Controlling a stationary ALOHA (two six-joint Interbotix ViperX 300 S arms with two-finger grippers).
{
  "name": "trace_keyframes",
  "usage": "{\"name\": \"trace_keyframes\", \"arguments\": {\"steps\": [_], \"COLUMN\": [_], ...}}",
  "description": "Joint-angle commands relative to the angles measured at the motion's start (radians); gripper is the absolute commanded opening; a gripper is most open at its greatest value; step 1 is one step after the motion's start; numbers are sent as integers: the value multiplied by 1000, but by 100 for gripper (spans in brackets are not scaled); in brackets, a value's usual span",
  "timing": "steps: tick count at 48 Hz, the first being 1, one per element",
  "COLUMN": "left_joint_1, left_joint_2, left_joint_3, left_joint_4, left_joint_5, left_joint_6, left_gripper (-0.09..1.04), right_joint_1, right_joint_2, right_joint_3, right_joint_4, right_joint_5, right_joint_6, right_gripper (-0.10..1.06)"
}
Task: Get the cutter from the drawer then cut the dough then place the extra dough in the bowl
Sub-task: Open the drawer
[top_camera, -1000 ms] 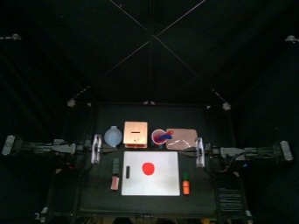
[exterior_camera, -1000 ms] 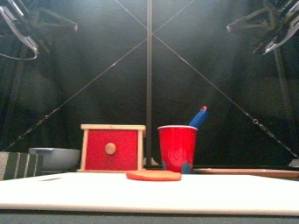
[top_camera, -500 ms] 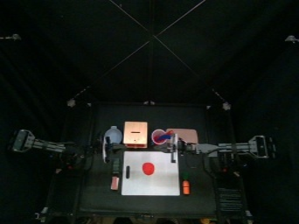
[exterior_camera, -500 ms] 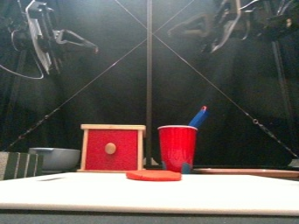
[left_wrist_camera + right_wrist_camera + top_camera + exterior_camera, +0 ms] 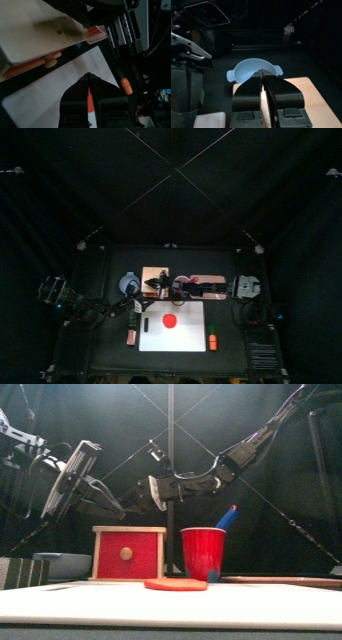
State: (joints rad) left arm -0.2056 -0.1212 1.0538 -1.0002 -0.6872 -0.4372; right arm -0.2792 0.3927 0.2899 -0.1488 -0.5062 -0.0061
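Note:
The pale wooden box (image 5: 128,554) with its red drawer front stands at the back, drawer closed. A flat red dough disc (image 5: 170,320) lies on the white cutting board (image 5: 187,333). The blue-grey bowl (image 5: 254,68) sits left of the box. My right gripper (image 5: 163,281) reaches in from the right and hangs shut above the box (image 5: 304,92), pointing toward the bowl. My left gripper (image 5: 110,506) is shut, high over the board's left back corner, facing the box's (image 5: 47,30) drawer side. No cutter is visible.
A red cup (image 5: 203,552) with a blue knife (image 5: 227,516) stands right of the box, under the right arm. An orange toy (image 5: 211,341) lies at the board's right edge and a red one (image 5: 131,336) at its left edge.
Both arms have swung in from the table's sides and come lower. The right arm now stretches across the cup and box; the left gripper has come up beside the box.

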Motion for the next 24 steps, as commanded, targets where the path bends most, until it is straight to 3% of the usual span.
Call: {"name": "trace_keyframes", "arguments": {"steps": [1, 17, 24], "left_joint_1": [0, 12, 34], "left_joint_2": [20, 78, 91], "left_joint_3": [-15, -44, -44], "left_joint_4": [2, -5, -95], "left_joint_5": [-6, -29, -26], "left_joint_6": [-83, -232, -374], "left_gripper": [56, 75, 77], "right_joint_1": [-6, -6, -5], "right_joint_2": [-20, -5, -5], "right_joint_3": [-2, 58, 52], "right_joint_4": [-3, 0, -3], "right_joint_5": [25, 28, 28], "right_joint_6": [-2, -2, -2], "right_gripper": [3, 3, 3]}}
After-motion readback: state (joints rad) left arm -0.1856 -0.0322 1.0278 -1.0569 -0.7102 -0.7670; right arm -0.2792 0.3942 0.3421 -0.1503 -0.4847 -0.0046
